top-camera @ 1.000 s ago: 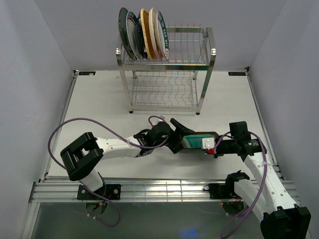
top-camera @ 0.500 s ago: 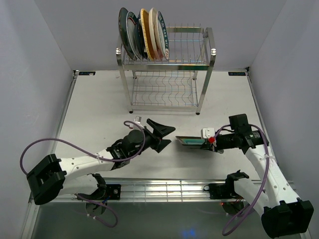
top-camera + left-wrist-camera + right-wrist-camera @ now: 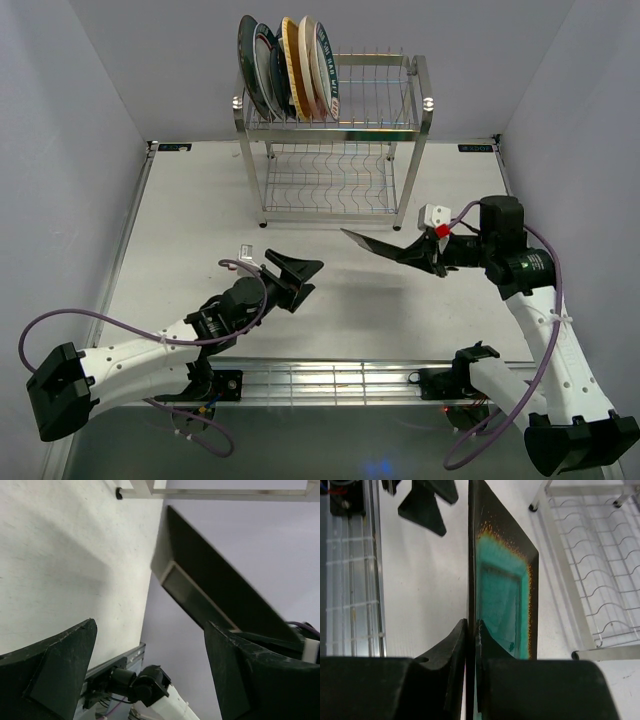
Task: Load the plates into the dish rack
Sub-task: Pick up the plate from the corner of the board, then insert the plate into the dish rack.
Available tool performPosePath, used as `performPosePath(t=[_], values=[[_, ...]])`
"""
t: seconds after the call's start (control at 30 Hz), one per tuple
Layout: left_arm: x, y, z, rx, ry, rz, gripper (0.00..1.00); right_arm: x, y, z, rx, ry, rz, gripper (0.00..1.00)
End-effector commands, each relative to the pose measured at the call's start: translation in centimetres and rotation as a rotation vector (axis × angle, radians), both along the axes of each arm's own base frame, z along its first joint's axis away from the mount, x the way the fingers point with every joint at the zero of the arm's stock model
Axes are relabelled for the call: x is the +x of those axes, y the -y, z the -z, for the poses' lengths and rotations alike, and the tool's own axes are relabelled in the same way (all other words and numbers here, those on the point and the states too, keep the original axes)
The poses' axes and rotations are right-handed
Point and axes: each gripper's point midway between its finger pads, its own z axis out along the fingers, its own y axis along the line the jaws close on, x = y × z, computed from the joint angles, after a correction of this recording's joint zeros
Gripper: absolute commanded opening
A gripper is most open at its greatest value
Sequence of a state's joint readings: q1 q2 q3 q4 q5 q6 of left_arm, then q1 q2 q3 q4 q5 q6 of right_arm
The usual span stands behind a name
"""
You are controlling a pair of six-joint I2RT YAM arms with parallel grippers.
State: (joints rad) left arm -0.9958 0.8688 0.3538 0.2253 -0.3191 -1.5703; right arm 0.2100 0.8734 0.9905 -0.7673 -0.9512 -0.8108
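Far side of desk: dish rack, two wire tiers. A row of plates stands on edge in the top tier, packed at the rack's left end.

Green sq plate, brown rim, is not in the rack. It's held in the air just in front of the rack's front right post, tilted, nearly edge-on to the top cam.

R pincer is in front of the rack's right end, clamped on the plate's rim. In the wrist view the thin edge is pinched between both fingers. The teal face w/ orange-speckled border is turned toward the rack's lower tier.

L pincer is in front of the rack's left half, well back toward the arm bases. Its jaws are wide apart w/ nothing between them, and it's clear of the plate. L wrist view shows the plate's dark underside past its own fingers, w/ a rack foot at the top edge.
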Motion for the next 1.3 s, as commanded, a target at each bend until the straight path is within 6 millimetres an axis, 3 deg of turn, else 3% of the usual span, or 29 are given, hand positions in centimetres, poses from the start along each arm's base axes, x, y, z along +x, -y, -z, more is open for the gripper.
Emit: performPosePath(t=[0.0, 0.23, 0.4, 0.6, 0.8, 0.97, 1.27], values=[[0.7, -1.5, 1.9, 0.104, -0.023, -0.067, 0.98, 0.3, -2.0, -9.2, 0.201, 0.197, -0.08, 0.08], [1.3, -2.6, 2.4, 0.146, -0.035, -0.125, 0.98, 0.7, -2.4, -13.7, 0.344, 0.221, -0.018, 0.08], [1.3, -3.2, 2.6, 0.148, -0.029, -0.143, 0.98, -0.3, -2.1, -17.5, 0.439, 0.264, 0.01, 0.08], [1.3, -2.7, 2.5, 0.155, -0.027, -0.127, 0.98, -0.7, -1.3, -22.3, 0.542, 0.309, 0.096, 0.08], [1.5, -1.9, 2.8, 0.212, -0.011, -0.099, 0.98, 0.7, -0.4, -25.8, 0.658, 0.287, 0.205, 0.08], [2.0, -1.5, 2.0, 0.259, 0.055, -0.081, 0.98, 1.4, 1.2, -28.2, 0.782, 0.281, 0.334, 0.08], [2.5, -1.6, 0.1, 0.464, 0.283, -0.08, 0.98, 1.0, 2.7, -29.3, 0.934, 0.15, 0.43, 0.08]])
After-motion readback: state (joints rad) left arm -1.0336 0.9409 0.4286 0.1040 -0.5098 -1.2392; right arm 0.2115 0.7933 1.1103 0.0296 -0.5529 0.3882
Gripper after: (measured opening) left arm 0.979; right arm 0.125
